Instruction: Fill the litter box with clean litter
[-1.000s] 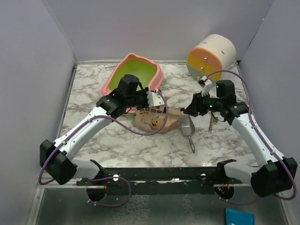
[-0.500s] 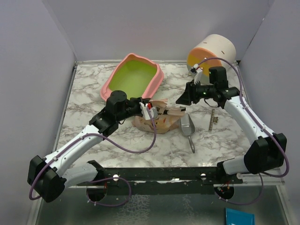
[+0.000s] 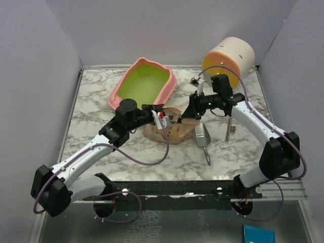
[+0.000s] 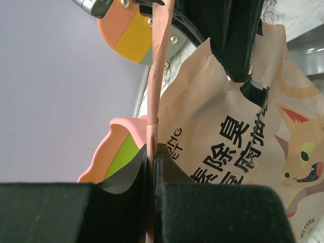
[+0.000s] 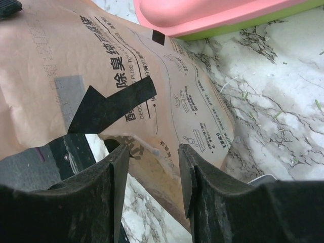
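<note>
On the table [image 3: 101, 136], the litter box [image 3: 144, 83] is sitting upper left of centre. The litter pouch [image 3: 172, 130] is lying just below it, mid-frame, with the scoop [image 3: 202, 136] lying just beside it on the right. The drawer cabinet [image 3: 228, 61] is standing in the upper right, behind the scoop.

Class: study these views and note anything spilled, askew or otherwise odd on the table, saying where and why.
A few pale green flecks lie scattered on the marble table beside the litter box, likely stray litter. The box sits at a slant to the table edges. The pouch lies crumpled, its edge pinched in the left gripper.
</note>
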Available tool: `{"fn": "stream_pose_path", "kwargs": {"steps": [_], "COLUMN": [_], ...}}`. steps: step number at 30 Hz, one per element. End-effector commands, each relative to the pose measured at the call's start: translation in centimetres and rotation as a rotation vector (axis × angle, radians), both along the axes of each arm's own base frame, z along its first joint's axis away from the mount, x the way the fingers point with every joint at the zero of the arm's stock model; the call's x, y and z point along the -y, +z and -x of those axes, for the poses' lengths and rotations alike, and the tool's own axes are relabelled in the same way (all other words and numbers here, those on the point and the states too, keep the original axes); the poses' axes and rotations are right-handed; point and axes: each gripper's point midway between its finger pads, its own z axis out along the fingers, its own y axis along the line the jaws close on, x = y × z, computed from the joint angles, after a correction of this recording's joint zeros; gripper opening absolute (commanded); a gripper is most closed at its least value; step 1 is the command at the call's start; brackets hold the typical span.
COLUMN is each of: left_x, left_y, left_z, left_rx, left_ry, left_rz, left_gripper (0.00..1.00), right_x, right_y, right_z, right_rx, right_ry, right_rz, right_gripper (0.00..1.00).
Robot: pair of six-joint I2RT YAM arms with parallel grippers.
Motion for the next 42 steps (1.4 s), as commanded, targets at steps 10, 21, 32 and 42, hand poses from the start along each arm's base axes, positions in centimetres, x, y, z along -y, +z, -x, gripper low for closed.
{"fn": "stream_pose_path", "kwargs": {"steps": [10, 21, 32, 42], "left_x": [0.2, -0.1, -0.6, -0.8], "left_y": [8.3, 9.0, 8.1, 8.2], "left_z": [1.2, 1.7, 2.8, 2.9], "left_rx": [0.222, 0.217, 0.175, 0.161], "left_ry": [-0.041, -0.042, -0.05, -0.042], "left_rz": [0.208, 0.236, 0.268, 0.309], "left_gripper": [0.0, 0.0, 0.0, 0.0], "right_x": [-0.6, 1.1, 0.8, 1.9], "right_y": [-1.0, -4.3, 5.1, 5.2], "right_z": [-1.8, -2.5, -7.1, -7.6], "right_rx": [0.088, 0.045, 0.212, 0.251], "right_ry": [-0.026, -0.183, -0.509, -0.611], "right_rz": [0.093, 0.22, -0.046, -0.058], "right_gripper": [0.45, 0.01, 0.01, 0.01]}}
